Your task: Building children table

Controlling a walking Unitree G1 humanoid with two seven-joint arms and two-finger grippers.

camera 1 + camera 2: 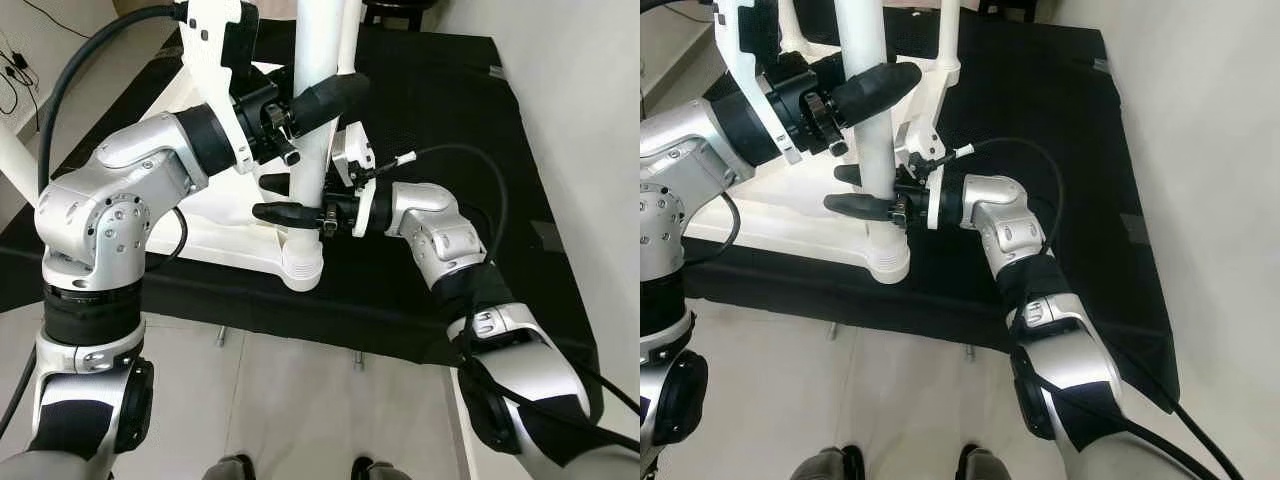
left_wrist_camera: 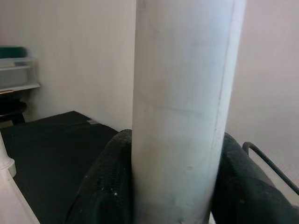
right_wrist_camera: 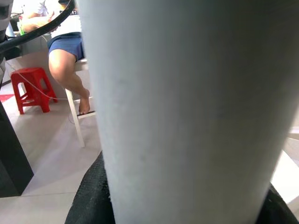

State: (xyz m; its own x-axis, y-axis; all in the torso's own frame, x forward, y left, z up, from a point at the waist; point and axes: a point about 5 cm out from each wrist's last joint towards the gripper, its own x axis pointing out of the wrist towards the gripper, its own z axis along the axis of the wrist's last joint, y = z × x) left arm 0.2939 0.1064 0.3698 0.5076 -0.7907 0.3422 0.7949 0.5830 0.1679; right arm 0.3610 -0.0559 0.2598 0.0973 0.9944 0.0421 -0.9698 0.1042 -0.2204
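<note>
1. Left claw (image 1: 300, 100) pinches the white table leg (image 1: 312, 150) high up; right claw (image 1: 290, 200) clamps it lower, near its ribbed foot.
2. Leg stands upright on the upturned white tabletop (image 1: 215, 215), over a black mat (image 1: 440, 100).
3. Likely stiff, light, smooth plastic; grip mid-shaft.
4. Both elbows bend inward.

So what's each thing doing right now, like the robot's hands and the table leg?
Table leg: upright, held by both grippers, ribbed end at the tabletop's edge.
Left gripper: shut on the leg, higher up.
Right gripper: shut on the leg, lower down.
Tabletop: lying flat on the black mat, underside up.
Black mat: spread flat on the work table.
Person: sitting on a stool.
</note>
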